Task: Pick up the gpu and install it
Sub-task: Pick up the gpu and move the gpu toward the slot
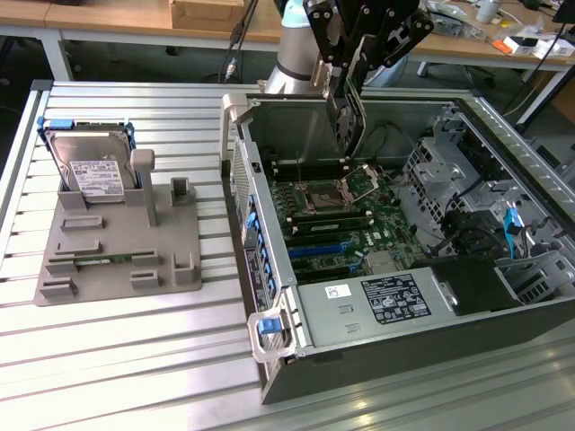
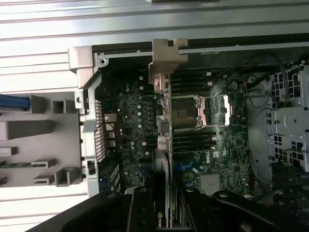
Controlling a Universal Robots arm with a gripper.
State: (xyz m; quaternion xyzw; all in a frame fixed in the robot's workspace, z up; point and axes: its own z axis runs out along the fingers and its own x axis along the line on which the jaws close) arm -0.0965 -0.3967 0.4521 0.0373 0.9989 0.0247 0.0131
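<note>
The end effector (image 1: 345, 83) is clamped on the gpu (image 1: 347, 127) — a thin dark card with a silvery end bracket (image 2: 161, 79) — held on edge above the motherboard (image 1: 395, 229) inside the open computer case (image 1: 269, 265). In the wrist view its long axis runs from the grip out to the bracket end. A small green logo (image 2: 159, 221) sits on it near the grip — the lettering cannot be read.
</note>
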